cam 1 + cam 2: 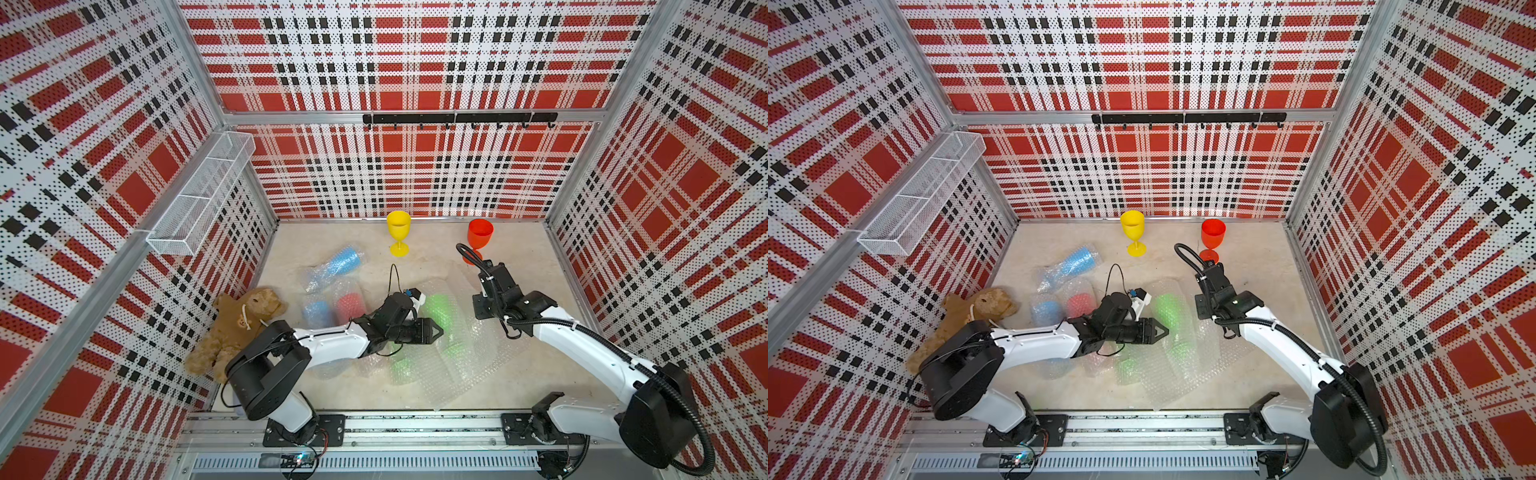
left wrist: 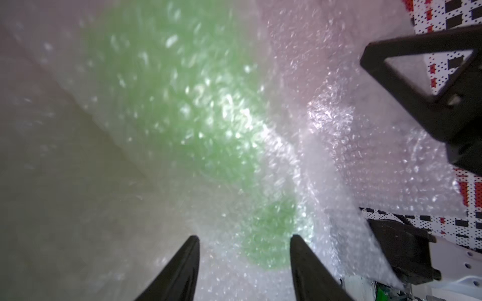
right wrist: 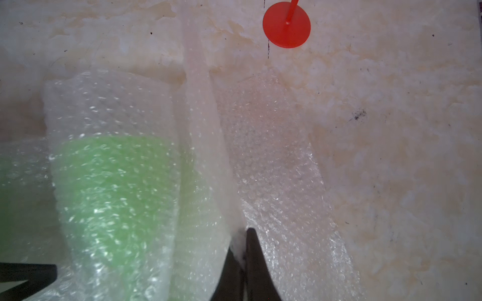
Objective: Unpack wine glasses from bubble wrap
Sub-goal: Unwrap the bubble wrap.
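Observation:
A green wine glass [image 1: 438, 311] [image 3: 112, 187] lies mid-table, loosely rolled in bubble wrap [image 1: 469, 353] [image 3: 273, 156]. My right gripper [image 3: 241, 232] [image 1: 481, 305] is shut on a fold of that bubble wrap, just right of the bowl. My left gripper [image 2: 245, 238] [image 1: 436, 330] hovers open over the wrapped stem and foot [image 2: 263, 250], nothing between its fingers. A second green glass [image 1: 401, 365], two blue ones [image 1: 343, 259] [image 1: 318, 311] and a red one [image 1: 349, 307] lie wrapped. A yellow glass [image 1: 398, 232] and a red glass [image 1: 479, 237] stand bare at the back.
A brown teddy bear [image 1: 237, 328] lies against the left wall. A white wire basket [image 1: 199, 195] hangs on that wall, and a black hook rail [image 1: 457, 118] runs along the back wall. Plaid walls close in three sides.

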